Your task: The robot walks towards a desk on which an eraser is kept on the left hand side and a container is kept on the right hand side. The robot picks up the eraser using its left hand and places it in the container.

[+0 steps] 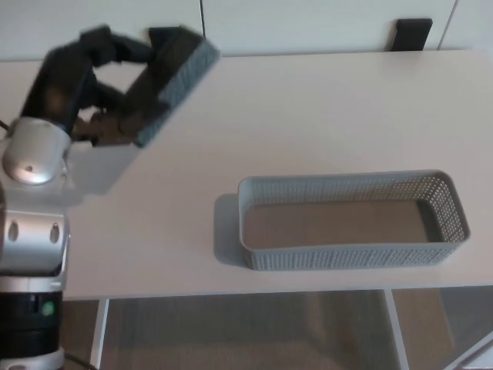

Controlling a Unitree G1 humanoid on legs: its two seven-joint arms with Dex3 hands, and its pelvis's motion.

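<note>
My left hand [85, 85] is raised high above the left part of the desk [308, 116], shut on the eraser [171, 83]. The eraser is a dark block with a grey felt face, tilted and blurred by motion. It hangs well clear of the desk surface, up and to the left of the container [350, 220]. The container is a long grey perforated basket lying on the right side of the desk, with nothing inside. My right hand does not show.
Two black chair backs [412, 35] stand behind the far edge of the desk. The near desk edge runs below the container, with floor beneath. My silver left forearm [31, 223] fills the lower left corner.
</note>
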